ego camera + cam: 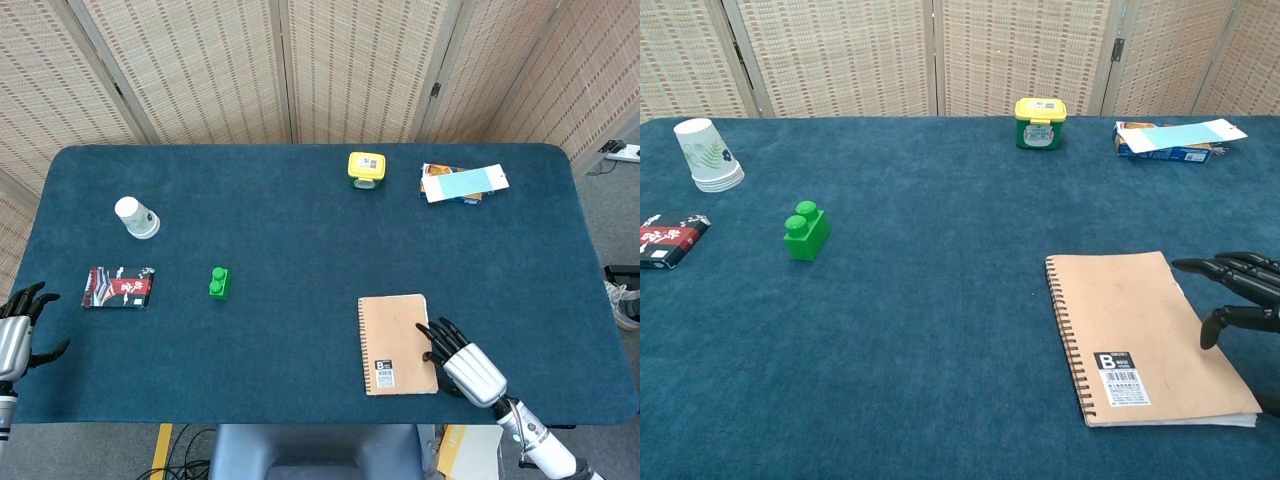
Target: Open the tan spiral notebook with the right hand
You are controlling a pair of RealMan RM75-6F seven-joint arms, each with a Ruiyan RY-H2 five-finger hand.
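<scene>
The tan spiral notebook (395,343) (1142,335) lies closed and flat near the table's front right, its spiral binding along its left side. My right hand (462,363) (1240,290) hovers at the notebook's right edge, fingers spread and empty, the fingertips reaching just over the cover. Whether they touch it I cannot tell. My left hand (18,333) stays open over the table's left edge near the front, holding nothing; the chest view does not show it.
A green block (219,283) (805,231), a red-black packet (118,287) (670,241) and a paper cup (135,217) (706,154) sit on the left. A yellow-lidded jar (366,168) (1040,123) and a small box with a card on top stand at the back right.
</scene>
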